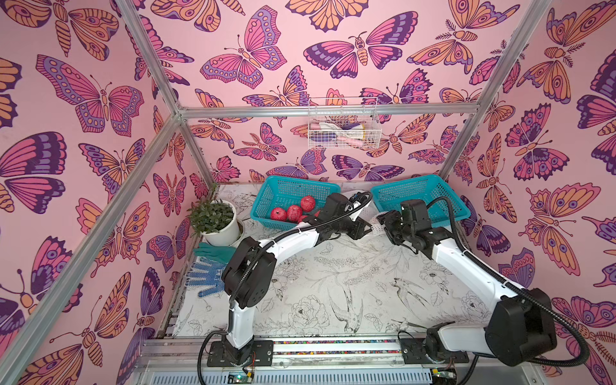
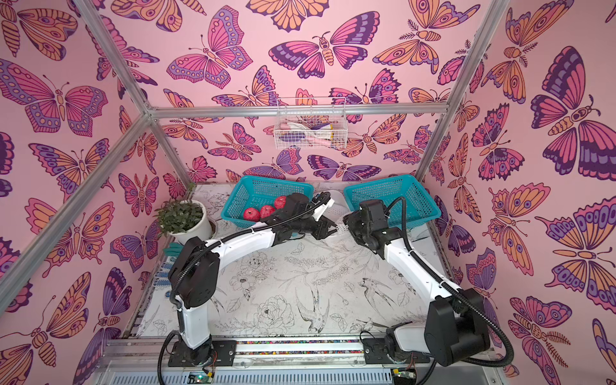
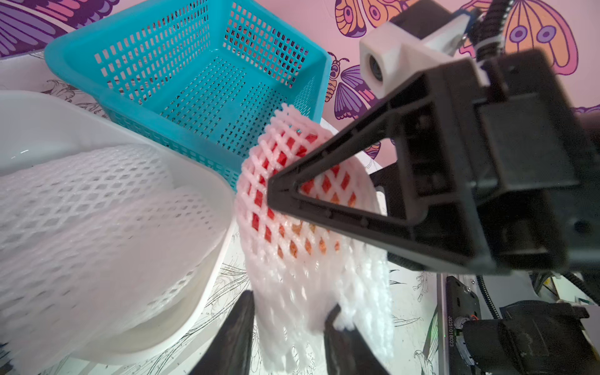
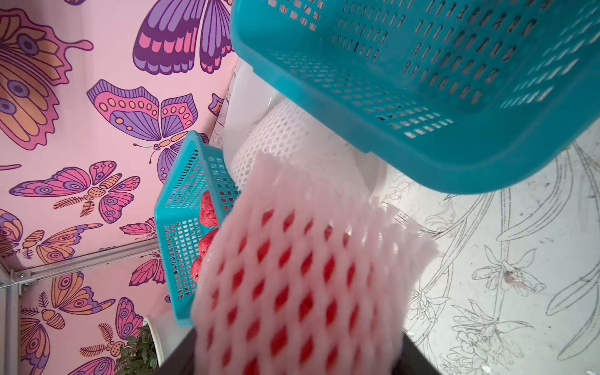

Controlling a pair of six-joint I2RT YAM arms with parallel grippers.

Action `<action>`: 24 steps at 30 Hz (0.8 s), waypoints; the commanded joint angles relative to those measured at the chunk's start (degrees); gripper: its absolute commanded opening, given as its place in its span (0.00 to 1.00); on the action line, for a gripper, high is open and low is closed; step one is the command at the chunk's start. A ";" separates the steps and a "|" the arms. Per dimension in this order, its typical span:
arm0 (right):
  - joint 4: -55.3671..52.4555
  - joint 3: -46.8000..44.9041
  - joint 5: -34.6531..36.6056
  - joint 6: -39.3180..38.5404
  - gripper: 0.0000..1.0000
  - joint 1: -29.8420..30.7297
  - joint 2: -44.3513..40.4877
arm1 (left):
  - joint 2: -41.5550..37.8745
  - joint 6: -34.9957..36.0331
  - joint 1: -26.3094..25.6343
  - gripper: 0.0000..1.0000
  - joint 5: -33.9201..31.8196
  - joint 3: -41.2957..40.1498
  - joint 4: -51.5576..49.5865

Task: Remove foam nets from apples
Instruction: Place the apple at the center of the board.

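End effectors, mine, two.

Right end effector: clamped across one apple sleeved in its foam net, centre of the right wrist view, aloft between the teal baskets.

Left end effector: jaws narrow either side of the net's loose tail, lower centre. I cannot tell if it grips.

Hazard, as I judge it: a thin pinch slips off the foam, or my pull drags the apple onto the bench.

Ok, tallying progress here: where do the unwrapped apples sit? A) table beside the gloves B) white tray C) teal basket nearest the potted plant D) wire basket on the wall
C: the bare red apples lie in the teal basket nearest the potted plant.
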 commanded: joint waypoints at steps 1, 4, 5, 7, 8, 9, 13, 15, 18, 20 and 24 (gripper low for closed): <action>1.46 -0.44 -1.11 1.47 0.59 0.65 -1.30 | 0.56 1.31 -0.04 0.27 0.19 0.05 -1.02; 1.80 -0.81 -1.12 1.74 0.59 0.65 -1.64 | 0.15 1.87 -0.05 0.26 0.41 0.00 -2.10; 1.96 -0.81 -1.18 1.90 0.59 0.65 -1.65 | 0.02 2.15 -0.04 0.24 0.50 -0.11 -2.29; 2.40 -0.81 -1.64 2.24 0.59 0.65 -1.57 | -0.34 2.46 -0.05 0.18 0.58 -0.37 -2.61; 2.63 -0.79 -1.89 2.42 0.59 0.73 -1.43 | -0.56 2.65 -0.02 0.11 0.63 -0.46 -2.84; 2.76 -0.73 -2.06 2.61 0.59 0.78 -1.25 | -0.68 2.90 -0.01 0.04 0.50 -0.38 -3.08; 3.40 -0.90 -2.63 2.80 0.59 1.24 -1.03 | -1.36 3.66 -0.06 0.00 -0.02 -0.05 -4.70; 3.47 -1.05 -3.28 2.80 0.59 1.43 -0.92 | -1.85 4.29 -0.01 0.00 -0.27 -0.03 -5.64; 4.21 -1.91 -4.20 3.13 0.60 1.60 -0.99 | -2.98 5.05 0.00 0.00 -0.43 -0.44 -7.03; 4.87 -2.87 -4.77 3.69 0.60 1.62 -0.95 | -3.82 5.83 -0.03 0.00 -0.68 -0.85 -7.96; 6.32 -5.27 -5.82 5.85 0.60 2.04 -1.08 | -5.84 6.45 0.02 0.00 -0.91 -1.95 -10.11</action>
